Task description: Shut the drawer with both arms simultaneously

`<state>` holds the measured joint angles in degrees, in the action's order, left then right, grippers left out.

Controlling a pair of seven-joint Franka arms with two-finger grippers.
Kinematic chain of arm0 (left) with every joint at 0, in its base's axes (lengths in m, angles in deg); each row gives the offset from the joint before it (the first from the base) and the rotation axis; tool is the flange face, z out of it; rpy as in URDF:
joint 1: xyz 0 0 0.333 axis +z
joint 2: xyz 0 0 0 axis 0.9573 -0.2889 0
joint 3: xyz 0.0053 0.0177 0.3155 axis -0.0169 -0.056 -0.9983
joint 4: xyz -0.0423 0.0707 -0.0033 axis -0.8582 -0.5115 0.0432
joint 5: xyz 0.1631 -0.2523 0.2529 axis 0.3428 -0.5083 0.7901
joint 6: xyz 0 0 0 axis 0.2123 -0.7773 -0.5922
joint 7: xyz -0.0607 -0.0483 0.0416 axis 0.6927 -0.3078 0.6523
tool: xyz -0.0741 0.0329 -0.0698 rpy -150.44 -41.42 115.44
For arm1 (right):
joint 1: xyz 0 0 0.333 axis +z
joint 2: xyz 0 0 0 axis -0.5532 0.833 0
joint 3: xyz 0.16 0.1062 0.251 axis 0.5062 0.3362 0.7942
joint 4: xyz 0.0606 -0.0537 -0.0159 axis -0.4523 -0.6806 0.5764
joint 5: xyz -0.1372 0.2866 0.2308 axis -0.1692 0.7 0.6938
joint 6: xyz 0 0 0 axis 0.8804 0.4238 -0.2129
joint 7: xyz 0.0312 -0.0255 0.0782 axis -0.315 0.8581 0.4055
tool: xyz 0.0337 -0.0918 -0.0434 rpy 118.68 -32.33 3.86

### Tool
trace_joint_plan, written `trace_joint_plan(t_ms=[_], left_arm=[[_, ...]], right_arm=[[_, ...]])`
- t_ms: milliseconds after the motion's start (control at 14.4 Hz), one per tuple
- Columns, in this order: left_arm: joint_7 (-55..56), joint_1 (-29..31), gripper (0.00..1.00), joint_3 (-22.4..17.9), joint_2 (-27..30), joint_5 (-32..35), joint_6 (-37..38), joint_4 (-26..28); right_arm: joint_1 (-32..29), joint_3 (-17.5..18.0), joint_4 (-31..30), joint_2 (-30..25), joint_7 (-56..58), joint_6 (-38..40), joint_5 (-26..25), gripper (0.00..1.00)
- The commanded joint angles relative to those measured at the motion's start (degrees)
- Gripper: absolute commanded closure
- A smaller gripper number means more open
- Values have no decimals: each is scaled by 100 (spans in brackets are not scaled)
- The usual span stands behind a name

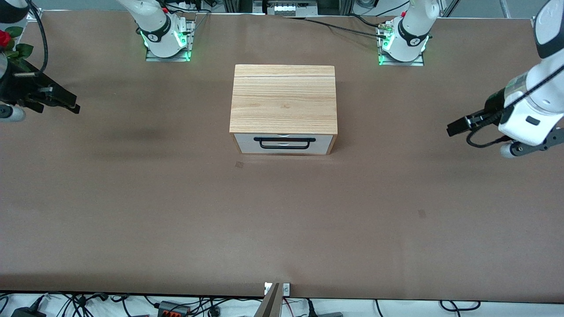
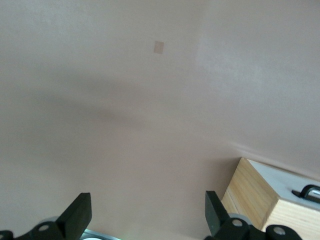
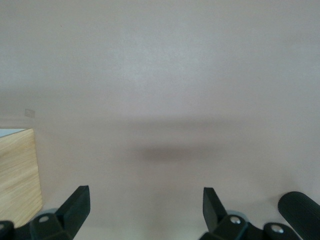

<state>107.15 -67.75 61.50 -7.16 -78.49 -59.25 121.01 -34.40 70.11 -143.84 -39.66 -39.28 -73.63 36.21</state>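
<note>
A wide, matte brown table (image 1: pixel 176 211) stretches under me, plain but for a couple of small taped squares and the soft shadows of my arms. At its middle, between my two bases, sits the light-wood cabinet (image 1: pixel 283 99), its grain running in long pale streaks across a flat top. The drawer (image 1: pixel 284 144) faces the front camera; its smooth white panel looks flush with the box front, the thin black bar handle (image 1: pixel 284 144) standing proud of it, and none of the inner wood shows. I judge the closing done, or all but done, leaving at most a final check that the panel sits fully home. My left gripper (image 1: pixel 456 127) hangs over bare table toward the left arm's end, well apart from the cabinet, its black fingers (image 2: pixel 77 215) spread wide and holding nothing. My right gripper (image 1: pixel 70 105) hangs over the table toward the right arm's end, likewise well clear, fingers (image 3: pixel 75 206) also wide and empty. From each wrist I catch only a corner of the box's blond, squared edge.
</note>
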Motion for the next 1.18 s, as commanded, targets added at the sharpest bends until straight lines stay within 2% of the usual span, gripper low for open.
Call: trace_joint_plan(t_ms=[0, 139, 557, 1113], left_arm=[[16, 88, 0, 73, 698, -100, -297, 878], [7, 79, 0, 73, 1015, -100, -613, 1354], [-414, 61, 0, 64, 990, -126, -614, 1382], [-415, 70, 0, 20, 920, -144, -606, 1338]], right_arm=[[-86, 160, -117, -14, 5, 75, -59, 0], [-104, 143, 6, 65, 5, 128, -51, 0], [-77, 160, 42, 74, -13, 172, -59, 0], [-77, 152, 42, 74, 14, 172, -59, 0]])
